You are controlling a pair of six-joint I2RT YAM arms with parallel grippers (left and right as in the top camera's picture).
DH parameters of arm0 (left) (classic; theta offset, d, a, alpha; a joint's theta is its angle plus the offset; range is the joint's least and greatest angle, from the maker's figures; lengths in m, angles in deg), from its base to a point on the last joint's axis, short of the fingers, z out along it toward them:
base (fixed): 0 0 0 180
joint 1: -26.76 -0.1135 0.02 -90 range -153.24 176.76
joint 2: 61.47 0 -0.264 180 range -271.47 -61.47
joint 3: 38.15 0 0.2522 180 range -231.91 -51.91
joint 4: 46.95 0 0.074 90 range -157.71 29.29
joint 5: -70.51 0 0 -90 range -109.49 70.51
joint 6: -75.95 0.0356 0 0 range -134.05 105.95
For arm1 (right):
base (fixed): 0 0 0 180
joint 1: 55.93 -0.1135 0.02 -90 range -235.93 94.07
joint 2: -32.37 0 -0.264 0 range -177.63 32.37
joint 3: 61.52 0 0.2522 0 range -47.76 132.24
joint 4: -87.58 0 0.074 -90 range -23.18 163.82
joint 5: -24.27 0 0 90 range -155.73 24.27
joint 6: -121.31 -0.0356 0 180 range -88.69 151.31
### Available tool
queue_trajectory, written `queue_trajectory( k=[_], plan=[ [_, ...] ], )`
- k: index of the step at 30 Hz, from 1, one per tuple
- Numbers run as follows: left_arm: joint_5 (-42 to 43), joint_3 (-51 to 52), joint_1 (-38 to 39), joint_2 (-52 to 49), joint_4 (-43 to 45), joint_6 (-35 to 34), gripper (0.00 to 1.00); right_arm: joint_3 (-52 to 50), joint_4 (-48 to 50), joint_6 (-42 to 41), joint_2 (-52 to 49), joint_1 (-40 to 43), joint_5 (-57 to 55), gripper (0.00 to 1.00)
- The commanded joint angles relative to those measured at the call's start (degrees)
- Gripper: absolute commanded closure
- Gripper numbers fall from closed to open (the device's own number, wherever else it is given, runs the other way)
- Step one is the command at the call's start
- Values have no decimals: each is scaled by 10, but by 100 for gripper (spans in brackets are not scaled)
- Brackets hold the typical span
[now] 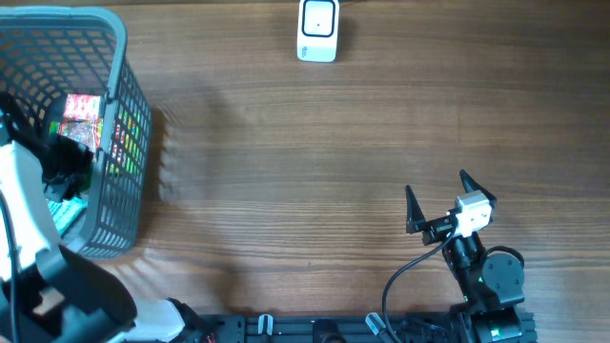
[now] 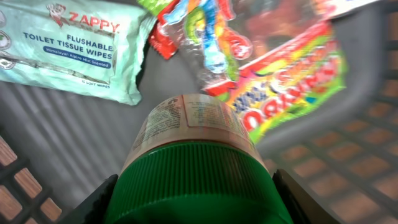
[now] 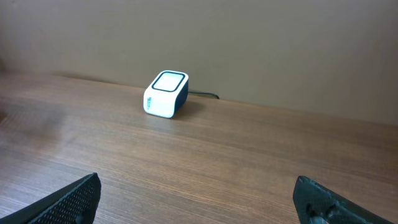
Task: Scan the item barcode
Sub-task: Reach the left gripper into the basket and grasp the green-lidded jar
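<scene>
Overhead view: a grey mesh basket (image 1: 124, 57) sits at the far left corner of the wooden surface (image 1: 286, 191). The left arm (image 1: 24, 191) reaches down into it and hides the task's item from this camera. A small white scanner (image 1: 317, 29) stands at the far edge, about midway along. The right hand (image 1: 438, 186) hovers near the near right corner, fingers spread wide and holding nothing. The surface between basket and scanner is bare.

Left wrist view: a jar (image 2: 193, 124) with a ribbed green lid (image 2: 193, 180) and a pale printed label is inside the basket, lid toward the camera. The left hand (image 2: 196, 194) flanks the lid, one finger close against each side. They are pressing on it.

The jar looks rigid and probably has some weight if it is full. The ribs should give a sure hold, while the smooth label would likely slip. Holding it by the lid also leaves the label free to face the scanner (no barcode shows from here).

Around the jar lie a soft pack of wipes (image 2: 68, 46), a clear bag of bright sweets (image 2: 205, 37) and a glossy multicoloured packet (image 2: 292, 81). All are loose and near the jar, and the basket walls rise on every side, so a straight lift seems wise.

Right wrist view: the scanner stands alone by the wall, its cable trailing behind, with the open fingertips (image 3: 68, 199) at the lower corners.
</scene>
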State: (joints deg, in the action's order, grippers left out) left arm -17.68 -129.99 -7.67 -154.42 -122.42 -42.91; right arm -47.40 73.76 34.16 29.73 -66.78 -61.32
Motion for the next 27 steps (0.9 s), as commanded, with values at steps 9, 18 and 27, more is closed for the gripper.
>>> queue_trajectory(
  k=[9, 18, 27],
  plan=[
    [76, -19, 2, 253, 25, -2, 64, -1, 1, 2, 2, -2, -6, 0],
    [172, -19, 2, 398, 101, -21, 61, -1, 1, 1, 2, -2, -6, 0],
    [296, -19, 175, 360, 123, -81, 64, -1, 1, 1, 2, -2, -6, 0]
  ],
)
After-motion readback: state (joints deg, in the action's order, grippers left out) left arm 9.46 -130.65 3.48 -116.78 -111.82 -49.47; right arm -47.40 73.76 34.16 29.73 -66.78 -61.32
